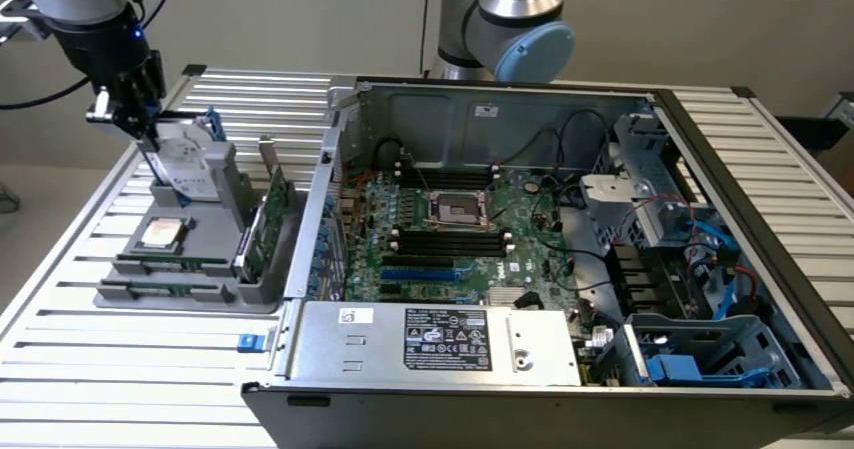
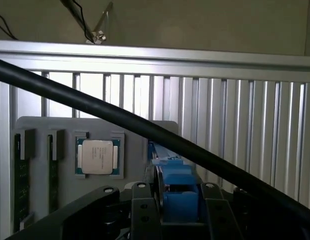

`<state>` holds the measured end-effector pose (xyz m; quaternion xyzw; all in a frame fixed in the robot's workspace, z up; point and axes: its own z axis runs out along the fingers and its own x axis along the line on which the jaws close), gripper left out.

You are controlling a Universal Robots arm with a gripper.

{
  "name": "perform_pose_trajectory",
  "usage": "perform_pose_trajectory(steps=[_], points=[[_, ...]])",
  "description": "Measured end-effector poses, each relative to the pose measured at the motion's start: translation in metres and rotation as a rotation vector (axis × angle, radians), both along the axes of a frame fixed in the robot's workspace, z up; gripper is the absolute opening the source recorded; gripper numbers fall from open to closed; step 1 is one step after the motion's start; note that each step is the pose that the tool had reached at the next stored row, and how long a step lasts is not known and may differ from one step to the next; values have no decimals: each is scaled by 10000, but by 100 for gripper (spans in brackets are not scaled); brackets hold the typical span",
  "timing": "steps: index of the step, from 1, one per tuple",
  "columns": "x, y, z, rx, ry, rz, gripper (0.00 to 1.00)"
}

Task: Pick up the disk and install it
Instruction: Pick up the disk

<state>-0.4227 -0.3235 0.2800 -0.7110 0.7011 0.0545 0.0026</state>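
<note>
**While the jaws clamp the disk, the slot walls are the worry**

As the wrist view shows it, the gripper (image 2: 177, 210) has its two black fingers pressed on either side of a blue carrier bracket, so I judge it clenched on the disk (image 2: 177, 187) rather than standing free. In the exterior view the gripper (image 1: 144, 131) sits at the top edge of the disk (image 1: 187, 164). The disk stands roughly upright in its slot at the back of the grey holder tray (image 1: 200, 294), silver face and white label showing.

The grip looks narrow, on the bracket's upper edge alone. The plastic could flex or slip, and a tilted pull might bind the disk against the slot walls and drag the tray along. A black cable (image 2: 95, 112) crosses the wrist view close to the fingers and could snag on something.

Just beside the slot, the CPU chip (image 1: 163, 232) lies flat in its recess. The green circuit card (image 1: 274, 224) stands on edge between the disk and the computer case's near wall (image 1: 331, 169). That wall is a raised edge on the way to the blue drive cage (image 1: 707, 354) at the exterior view's right. Above the tray the air is open, and the slatted table (image 1: 134, 369) is bare towards the front.
</note>
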Motion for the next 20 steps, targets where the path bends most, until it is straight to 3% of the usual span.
perform_pose_trajectory(steps=[20], points=[[-20,-109,0,1,-2,-179,33]])
